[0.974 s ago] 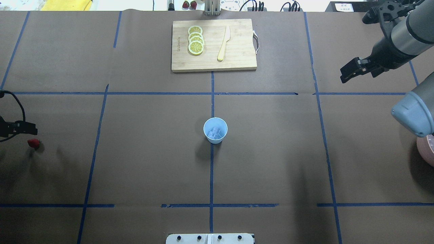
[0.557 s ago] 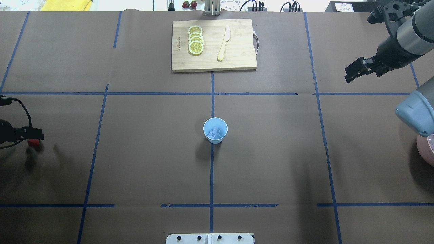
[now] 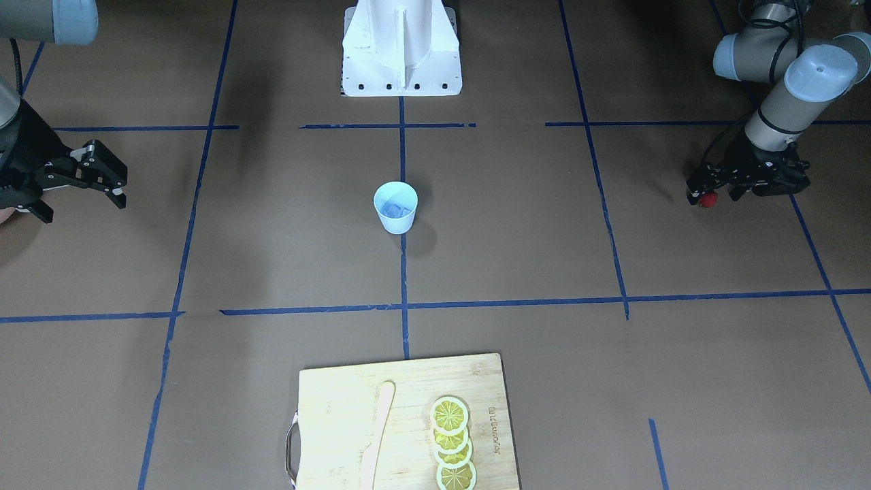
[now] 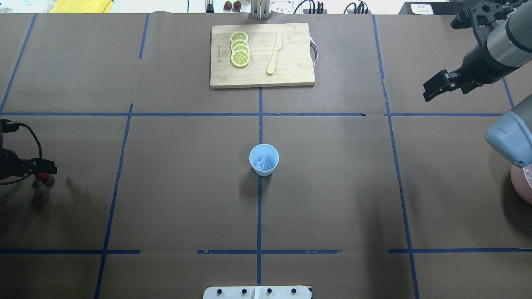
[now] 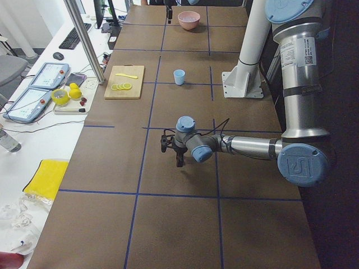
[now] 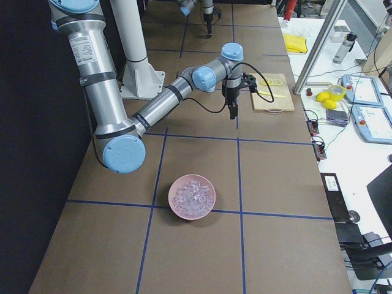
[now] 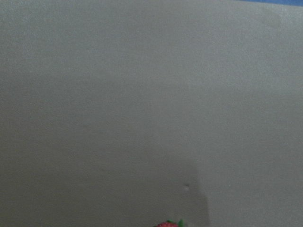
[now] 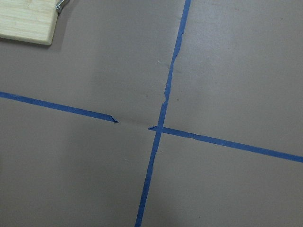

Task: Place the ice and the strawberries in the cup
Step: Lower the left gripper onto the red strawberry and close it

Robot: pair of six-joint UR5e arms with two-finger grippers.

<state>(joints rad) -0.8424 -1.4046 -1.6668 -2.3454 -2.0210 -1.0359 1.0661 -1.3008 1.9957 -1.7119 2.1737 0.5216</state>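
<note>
Overhead exterior shows us the cup (image 4: 251, 159) at the table's middle with ice (image 4: 263, 162) inside. We find the strawberry (image 3: 708, 199) on the left side, at the tips of the left gripper (image 3: 702, 193), and its fingers do not yet clasp it. The right gripper (image 3: 117, 182) hangs far right, fingers spread wide

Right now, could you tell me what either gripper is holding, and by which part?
The right gripper is open, empty. The left gripper is at the strawberry; it does not grip it yet.
</note>
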